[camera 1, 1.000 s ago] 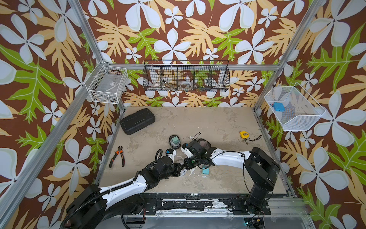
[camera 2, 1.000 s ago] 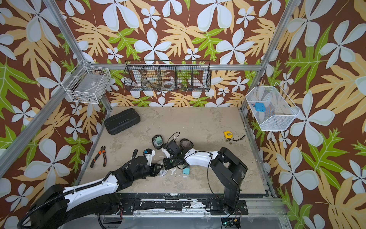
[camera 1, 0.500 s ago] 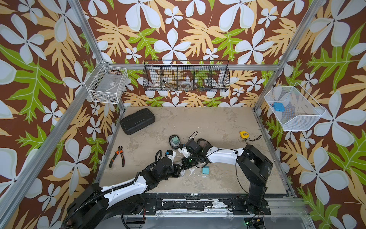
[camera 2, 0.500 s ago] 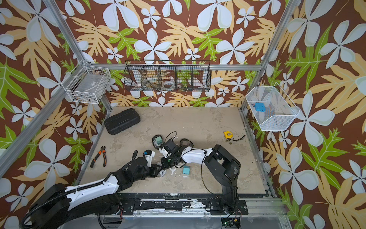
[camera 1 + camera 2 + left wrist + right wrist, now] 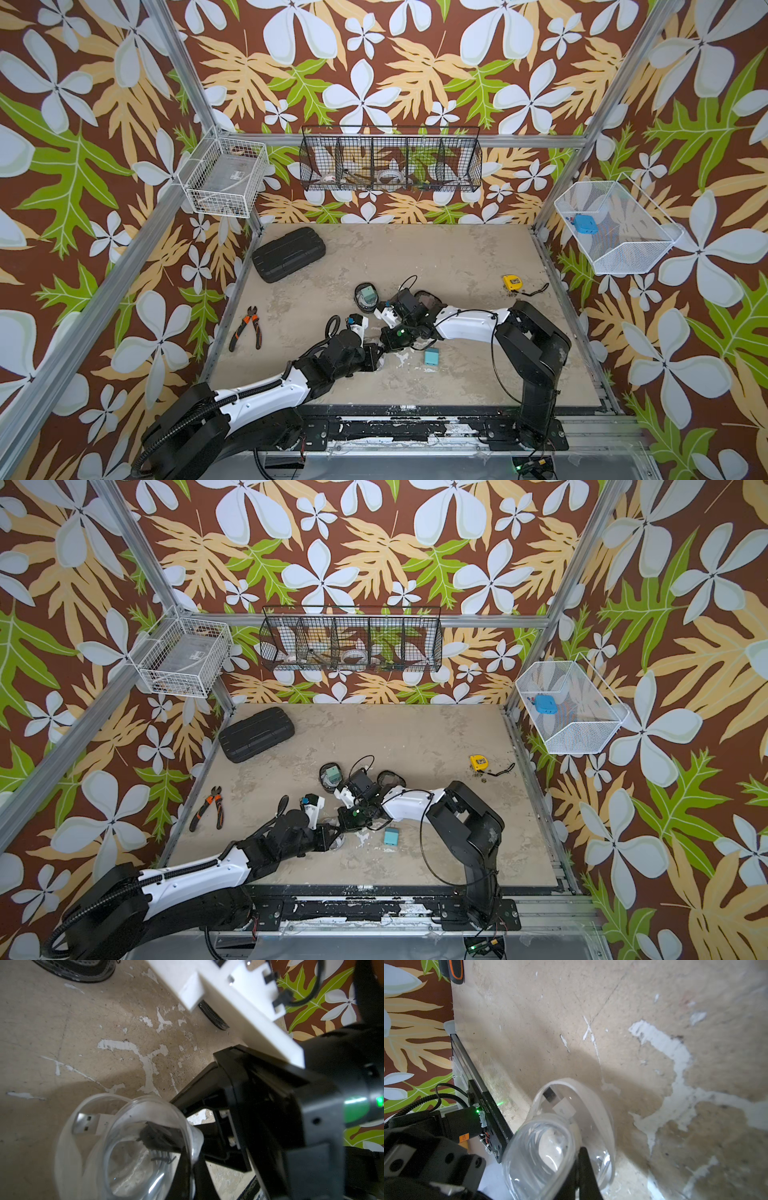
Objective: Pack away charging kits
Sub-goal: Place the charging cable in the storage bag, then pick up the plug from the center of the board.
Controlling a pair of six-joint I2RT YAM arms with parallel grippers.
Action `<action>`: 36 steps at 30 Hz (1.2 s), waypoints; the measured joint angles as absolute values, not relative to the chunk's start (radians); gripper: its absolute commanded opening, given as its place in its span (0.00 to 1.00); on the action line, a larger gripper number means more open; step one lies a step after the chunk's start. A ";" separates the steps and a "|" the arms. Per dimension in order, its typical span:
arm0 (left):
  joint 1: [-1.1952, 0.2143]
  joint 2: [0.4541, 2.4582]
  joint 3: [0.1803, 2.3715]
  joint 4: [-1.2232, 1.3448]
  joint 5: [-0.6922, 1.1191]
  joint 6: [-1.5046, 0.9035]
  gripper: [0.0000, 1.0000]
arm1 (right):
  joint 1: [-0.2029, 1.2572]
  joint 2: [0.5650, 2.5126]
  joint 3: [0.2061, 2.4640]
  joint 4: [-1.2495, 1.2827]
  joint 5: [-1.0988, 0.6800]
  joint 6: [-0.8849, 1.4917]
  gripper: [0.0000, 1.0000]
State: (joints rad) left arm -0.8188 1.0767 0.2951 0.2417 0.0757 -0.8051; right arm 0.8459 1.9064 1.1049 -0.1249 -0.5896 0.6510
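Clear-rimmed pouch [image 5: 145, 1147] with coiled white cable [image 5: 87, 1126] inside is at the near middle of the tabletop [image 5: 457, 257], left end effector [image 5: 374, 360] and right end effector [image 5: 385, 350] both pinched on its edges, teal plug block [image 5: 432, 356] just beside.

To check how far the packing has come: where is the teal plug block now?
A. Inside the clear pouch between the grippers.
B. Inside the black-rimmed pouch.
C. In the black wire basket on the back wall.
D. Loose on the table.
D: the teal plug block lies bare on the table, outside the clear pouch.
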 measured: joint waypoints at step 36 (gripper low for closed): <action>-0.795 1.106 0.339 0.219 0.057 -0.723 0.00 | 0.855 1.530 0.945 -0.217 -0.311 0.590 0.80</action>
